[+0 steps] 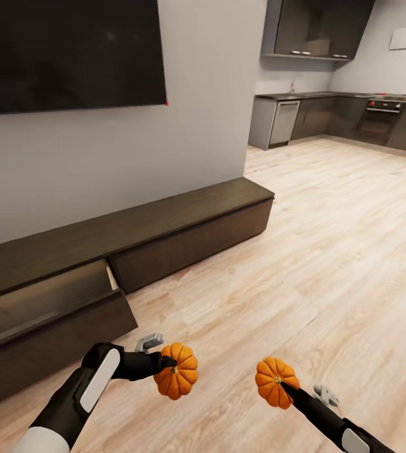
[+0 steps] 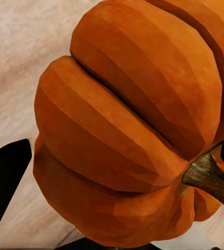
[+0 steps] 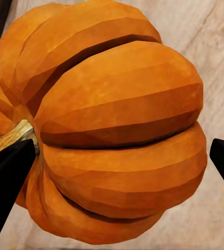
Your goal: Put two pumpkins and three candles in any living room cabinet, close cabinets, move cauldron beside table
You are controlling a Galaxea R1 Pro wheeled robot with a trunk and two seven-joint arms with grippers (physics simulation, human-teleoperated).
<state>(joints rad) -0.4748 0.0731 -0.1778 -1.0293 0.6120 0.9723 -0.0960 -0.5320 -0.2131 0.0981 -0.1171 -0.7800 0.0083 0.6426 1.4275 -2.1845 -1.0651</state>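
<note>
Pumpkins point(image 1: 175, 371) point(image 1: 276, 381) hung above the floor point(image 1: 303, 251), one clamped in our left claw point(image 1: 168, 363), one in our right claw point(image 1: 286, 385), carried toward the cabinet's point(image 1: 165, 233) open drawer point(image 1: 45, 308) for stowing.

No readable text, label, brand, number or sign appears on anything in these views.

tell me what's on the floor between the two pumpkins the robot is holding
Nothing: in the head view, bare wood floor shows between the left gripper's pumpkin and the right gripper's pumpkin.
</note>
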